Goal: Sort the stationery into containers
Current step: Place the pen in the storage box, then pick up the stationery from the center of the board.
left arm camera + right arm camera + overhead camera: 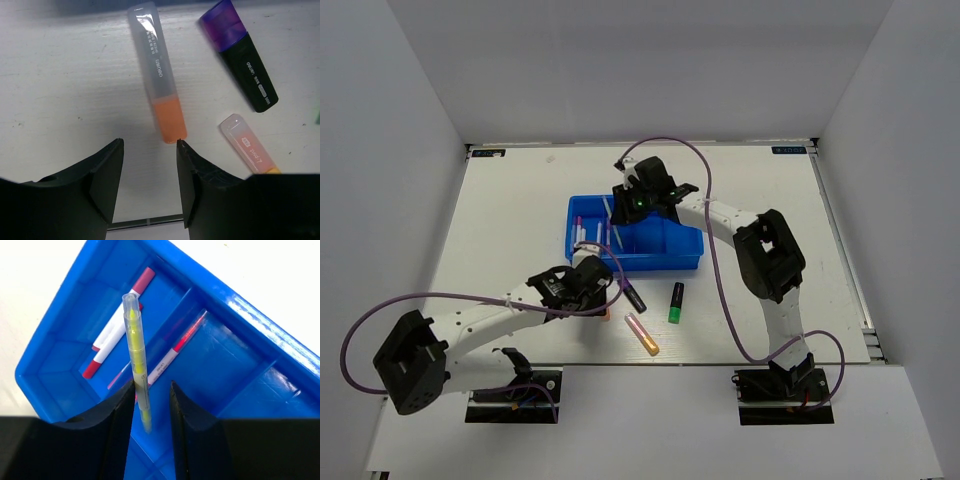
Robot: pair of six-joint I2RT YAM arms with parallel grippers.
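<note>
Highlighters lie loose near the bench's near edge; the orange highlighter [161, 82] looks light, stiff and slick, so I'd grip mid-barrel. My left gripper [149, 165] hovers, jaws apart. My right gripper [151, 407] hovers open by the yellow pen [136, 352] over the blue tray [260, 330].

Lab test cell: white table [520, 220] boxed by plain white walls [390, 120].
</note>
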